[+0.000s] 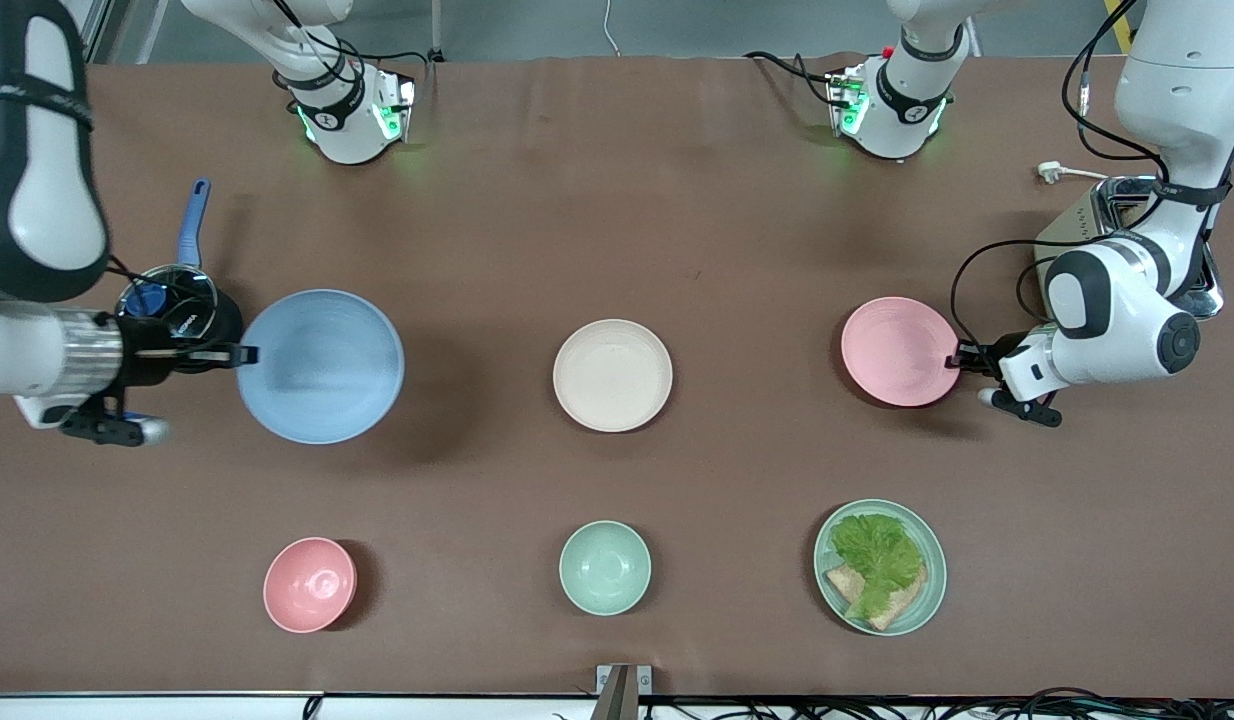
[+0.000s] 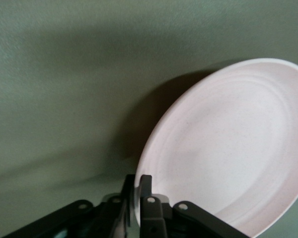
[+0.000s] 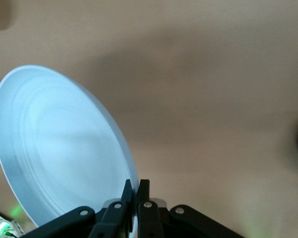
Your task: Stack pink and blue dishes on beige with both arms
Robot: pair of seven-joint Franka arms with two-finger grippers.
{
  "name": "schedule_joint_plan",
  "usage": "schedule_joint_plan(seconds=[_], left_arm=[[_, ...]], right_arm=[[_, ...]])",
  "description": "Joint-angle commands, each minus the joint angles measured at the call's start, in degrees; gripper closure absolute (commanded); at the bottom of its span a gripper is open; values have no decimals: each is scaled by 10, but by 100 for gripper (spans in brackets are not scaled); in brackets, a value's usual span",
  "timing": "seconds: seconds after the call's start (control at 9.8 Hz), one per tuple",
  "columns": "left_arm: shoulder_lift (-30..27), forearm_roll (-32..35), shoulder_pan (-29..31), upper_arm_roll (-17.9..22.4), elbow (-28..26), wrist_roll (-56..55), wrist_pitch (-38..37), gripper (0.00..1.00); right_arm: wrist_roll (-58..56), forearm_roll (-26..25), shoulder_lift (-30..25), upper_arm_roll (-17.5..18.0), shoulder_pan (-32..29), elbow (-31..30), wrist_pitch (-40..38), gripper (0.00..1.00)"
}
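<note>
Two stiff, light plates: right claw (image 1: 245, 353) pinches blue plate (image 1: 322, 365) by its rim, left claw (image 1: 960, 360) pinches pink plate (image 1: 899, 351) likewise; thin-edge grips may slip.

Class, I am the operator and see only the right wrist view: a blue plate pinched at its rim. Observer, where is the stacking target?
Observer: The beige plate sits bare at mid-table, between the two held plates.
Operator: Is the other arm ready?
Observer: Yes, the left gripper is shut on the pink plate at its rim.
Operator: Is my plate lifted?
Observer: The blue plate casts a wide offset shadow, so the right gripper seems to hold it above the table.
</note>
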Motion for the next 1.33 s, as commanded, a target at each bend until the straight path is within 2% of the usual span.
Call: schedule_joint_plan(seconds=[0.0, 0.31, 0.41, 0.51, 0.61, 0.71, 0.92, 1.22], left_arm=[[-16, -6, 3, -1, 9, 24, -20, 100], [-41, -6, 3, -1, 109, 22, -188, 100], [-48, -6, 1, -3, 129, 21, -215, 100], [-59, -7, -4, -18, 134, 18, -224, 100], [-61, -9, 1, -54, 132, 10, -224, 99], [-59, -35, -3, -72, 132, 4, -221, 99], [-51, -57, -19, -118, 129, -69, -196, 100], [-20, -56, -139, -128, 126, -256, -123, 99]], right_arm=[[47, 6, -9, 44, -5, 1, -3, 99], [49, 7, -9, 60, 1, -2, 3, 99], [49, 7, -9, 60, 2, -2, 4, 99], [49, 7, -9, 61, 2, -3, 9, 99], [49, 7, -9, 67, 2, -4, 11, 99], [52, 7, -9, 68, 6, -4, 13, 99], [57, 29, -9, 67, 18, -15, 27, 99], [83, 32, -11, 68, 40, -30, 50, 99]])
